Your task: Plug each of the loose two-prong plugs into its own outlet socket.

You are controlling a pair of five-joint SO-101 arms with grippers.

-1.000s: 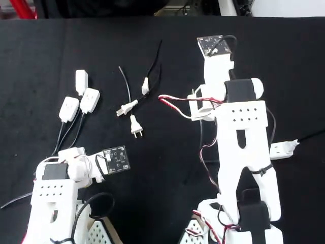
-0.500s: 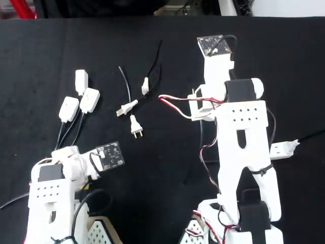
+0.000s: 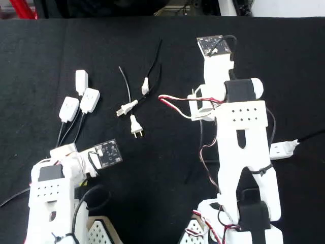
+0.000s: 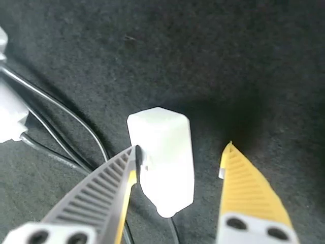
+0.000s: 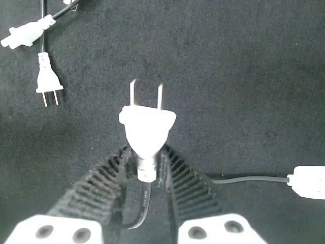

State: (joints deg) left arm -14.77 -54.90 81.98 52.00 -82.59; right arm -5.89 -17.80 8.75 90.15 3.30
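The right fingers (image 5: 96, 190) clamp a plug (image 5: 147, 127); the left fingers (image 4: 96, 193) straddle a socket (image 4: 165, 157), spread, black cords (image 4: 51, 102) beside it.

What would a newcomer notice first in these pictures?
Probably the white plug pinched in the right gripper, its two prongs pointing out over the black table. Next comes the left gripper, open around a white socket. Loose plugs with dark cords lie mid-table in the high view.
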